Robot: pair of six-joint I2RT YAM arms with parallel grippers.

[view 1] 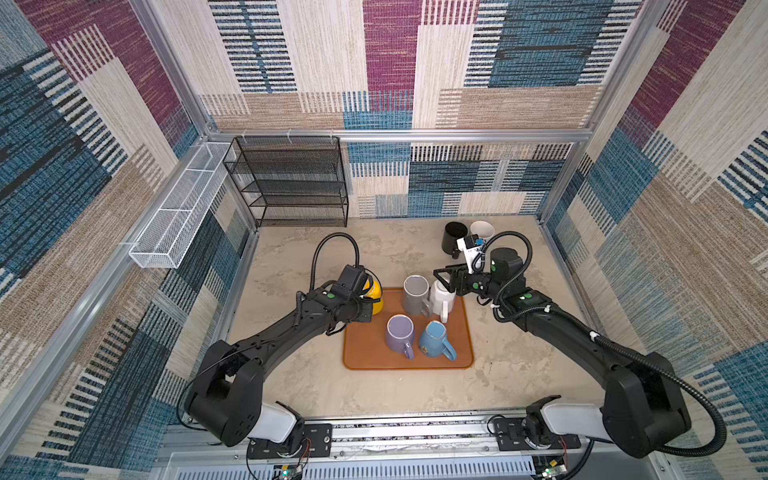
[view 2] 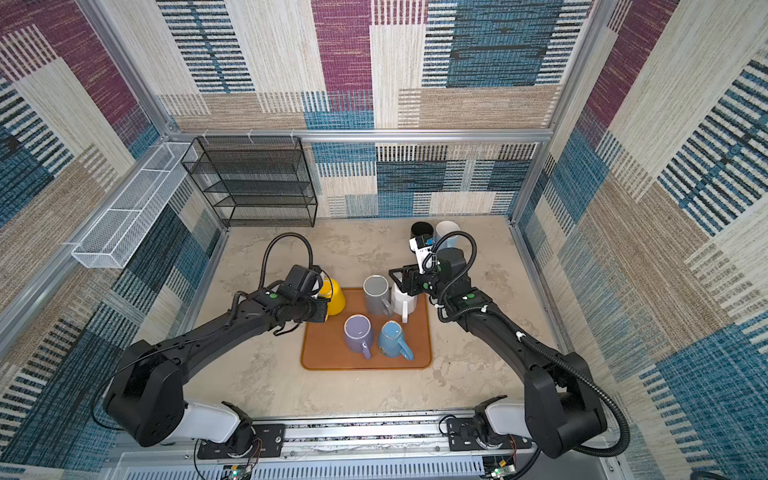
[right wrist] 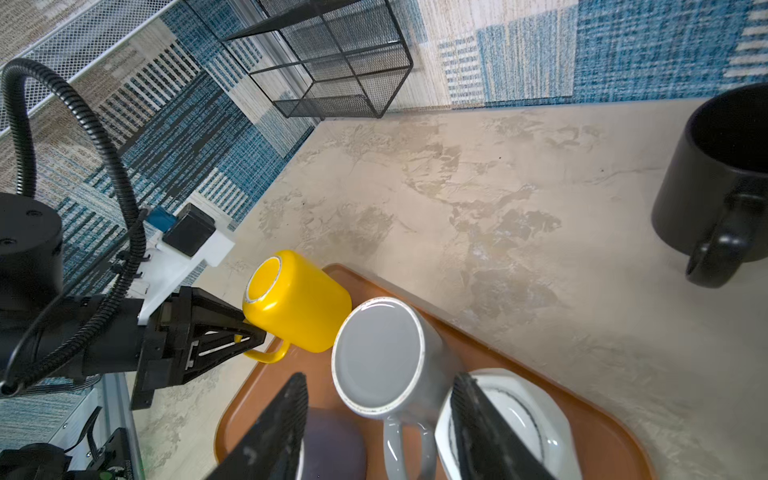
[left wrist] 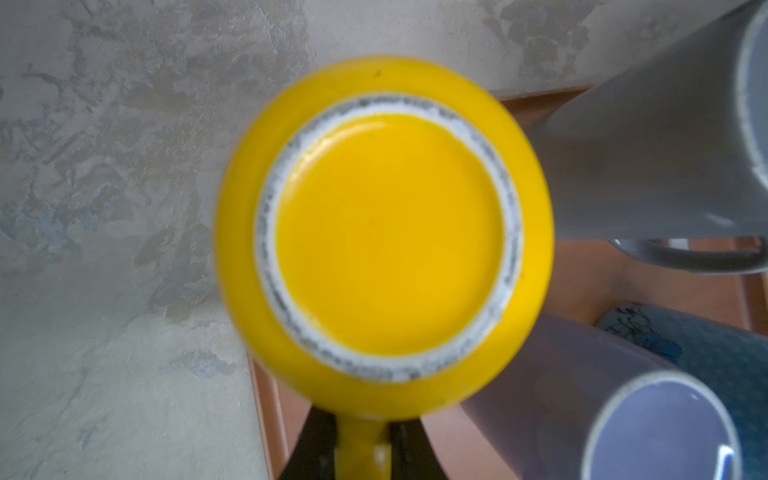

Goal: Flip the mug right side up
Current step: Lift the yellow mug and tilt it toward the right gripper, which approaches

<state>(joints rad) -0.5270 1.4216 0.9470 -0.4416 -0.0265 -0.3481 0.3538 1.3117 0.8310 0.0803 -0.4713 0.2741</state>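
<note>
- Left gripper: clamped on the handle of the yellow mug, jaws drawn nearly together around the thin loop.
- Holds that mug tipped over, base squarely toward the left wrist camera and mouth pointing away from it.
- Keeps the mug at the 10 o'clock corner of the orange tray in both top views, just beside the grey mug at the mug's 3 o'clock.
- Contact between the yellow rim and the tray: cannot tell, partly hidden behind the left gripper.
- Right gripper: jaws apart, gripping nothing, poised above the tray's 1 o'clock corner over the grey mug and the white mug.
- Step in hand, as a judgement: the flip itself, with the mug gripped and partly rotated but not yet upright.
- Next move likely calls for rolling the left wrist to bring the mouth upward, with enough lift to swing the body clear of the tray and the grey neighbour.
- After that, calls for lowering the base flat onto a bare patch near 10 o'clock and letting go only once the mug is seated.
- Worth watching: a pinch on the handle alone, with a heavy body free to pivot or slip during the roll.
</note>
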